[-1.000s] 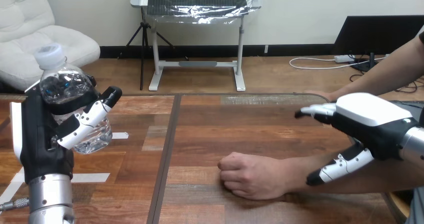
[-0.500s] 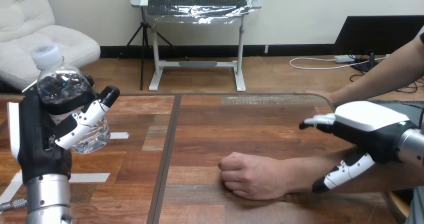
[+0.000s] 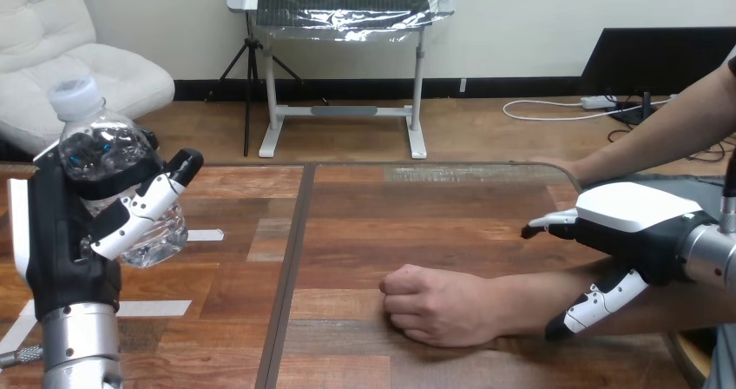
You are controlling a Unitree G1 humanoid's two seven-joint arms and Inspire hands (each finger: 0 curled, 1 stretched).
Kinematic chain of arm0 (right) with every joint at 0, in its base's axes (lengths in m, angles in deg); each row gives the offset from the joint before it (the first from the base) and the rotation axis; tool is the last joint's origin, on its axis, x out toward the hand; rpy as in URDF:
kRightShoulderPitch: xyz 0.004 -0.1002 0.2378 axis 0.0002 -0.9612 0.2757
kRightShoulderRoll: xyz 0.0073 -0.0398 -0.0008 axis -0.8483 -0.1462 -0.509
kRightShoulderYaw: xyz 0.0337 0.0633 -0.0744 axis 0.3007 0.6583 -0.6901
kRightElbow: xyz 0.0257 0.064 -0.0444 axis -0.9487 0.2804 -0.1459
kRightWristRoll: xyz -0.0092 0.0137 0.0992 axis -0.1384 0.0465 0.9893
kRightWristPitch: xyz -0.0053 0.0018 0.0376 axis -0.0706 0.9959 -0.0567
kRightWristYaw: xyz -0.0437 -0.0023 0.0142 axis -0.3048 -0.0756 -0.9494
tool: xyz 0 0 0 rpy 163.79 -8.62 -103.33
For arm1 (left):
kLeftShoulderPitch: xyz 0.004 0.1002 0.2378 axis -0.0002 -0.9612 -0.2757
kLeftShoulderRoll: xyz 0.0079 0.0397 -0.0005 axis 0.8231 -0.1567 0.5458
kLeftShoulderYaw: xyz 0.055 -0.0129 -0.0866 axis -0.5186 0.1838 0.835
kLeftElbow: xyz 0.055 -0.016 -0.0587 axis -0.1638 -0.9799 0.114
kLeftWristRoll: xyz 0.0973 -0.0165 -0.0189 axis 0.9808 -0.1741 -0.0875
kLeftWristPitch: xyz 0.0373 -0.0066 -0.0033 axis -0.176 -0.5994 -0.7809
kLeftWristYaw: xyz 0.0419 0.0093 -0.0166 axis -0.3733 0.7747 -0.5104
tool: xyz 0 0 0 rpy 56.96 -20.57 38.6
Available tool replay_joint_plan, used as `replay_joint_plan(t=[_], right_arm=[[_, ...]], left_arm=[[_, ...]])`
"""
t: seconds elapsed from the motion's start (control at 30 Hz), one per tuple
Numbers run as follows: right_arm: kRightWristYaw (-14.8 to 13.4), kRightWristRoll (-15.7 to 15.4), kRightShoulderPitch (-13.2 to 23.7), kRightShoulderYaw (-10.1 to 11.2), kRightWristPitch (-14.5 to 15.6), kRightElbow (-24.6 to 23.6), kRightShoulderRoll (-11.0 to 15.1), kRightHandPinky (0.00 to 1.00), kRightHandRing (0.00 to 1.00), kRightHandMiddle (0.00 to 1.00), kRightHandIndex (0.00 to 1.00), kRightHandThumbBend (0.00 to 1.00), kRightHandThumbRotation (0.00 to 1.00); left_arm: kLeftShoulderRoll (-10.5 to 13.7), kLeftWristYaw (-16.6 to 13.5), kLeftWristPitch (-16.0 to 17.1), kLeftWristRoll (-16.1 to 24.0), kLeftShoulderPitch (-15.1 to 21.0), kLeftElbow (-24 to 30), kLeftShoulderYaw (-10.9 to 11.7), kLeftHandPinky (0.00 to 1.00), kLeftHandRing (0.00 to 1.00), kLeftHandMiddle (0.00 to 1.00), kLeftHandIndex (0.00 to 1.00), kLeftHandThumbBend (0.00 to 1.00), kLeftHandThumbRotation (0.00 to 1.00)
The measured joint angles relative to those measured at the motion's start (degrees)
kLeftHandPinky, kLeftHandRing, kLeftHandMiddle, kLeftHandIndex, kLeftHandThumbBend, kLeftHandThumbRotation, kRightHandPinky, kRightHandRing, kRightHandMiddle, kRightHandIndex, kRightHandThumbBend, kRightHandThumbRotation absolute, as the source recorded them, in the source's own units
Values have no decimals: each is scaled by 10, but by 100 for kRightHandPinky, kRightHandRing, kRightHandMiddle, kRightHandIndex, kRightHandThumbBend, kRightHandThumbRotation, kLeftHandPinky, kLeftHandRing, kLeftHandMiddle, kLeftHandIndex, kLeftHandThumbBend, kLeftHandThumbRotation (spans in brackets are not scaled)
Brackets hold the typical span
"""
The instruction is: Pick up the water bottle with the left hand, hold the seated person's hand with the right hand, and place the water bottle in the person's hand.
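Firm grip: the left robot hand (image 3: 61, 233) clutched the water bottle (image 3: 108, 159); the right robot hand (image 3: 634, 224) hovered outstretched over the person's forearm (image 3: 538, 300), holding nothing.

- water bottle (image 3: 104, 150): thin clear plastic, glossy, the wall crinkled and catching highlights.
- cap (image 3: 73, 95): opaque white plastic, matt.
- left hand (image 3: 61, 233): black body with a matt, moulded-plastic look. The finger segments are white, smooth and faintly glossy, with black joints.
- right hand (image 3: 634, 211): the back shell is white hard plastic, smooth with a soft sheen. The parts beneath are black and matt.
- left forearm (image 3: 82, 346), right forearm (image 3: 707, 254): silver metal, satin finish.
- counter (image 3: 391, 224): wood planks in mixed browns, grain plainly visible, smooth with a low sheen.
- tape strips (image 3: 161, 308): white, matt, paper-like, lying flat on the wood.
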Motion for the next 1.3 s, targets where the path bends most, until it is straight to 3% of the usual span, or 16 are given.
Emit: replay_joint_plan(t=[0.73, 1.3], right_arm=[[-11, -29, 12, -29, 2, 14, 0, 92, 89, 89, 88, 100, 65], [-56, -45, 12, -48, 10, 26, -3, 89, 88, 88, 88, 100, 68]], left_arm=[[3, 2, 10, 0, 0, 0, 3, 23, 29, 34, 40, 58, 0], [3, 2, 11, -2, 0, 0, 3, 23, 29, 34, 40, 56, 0]])
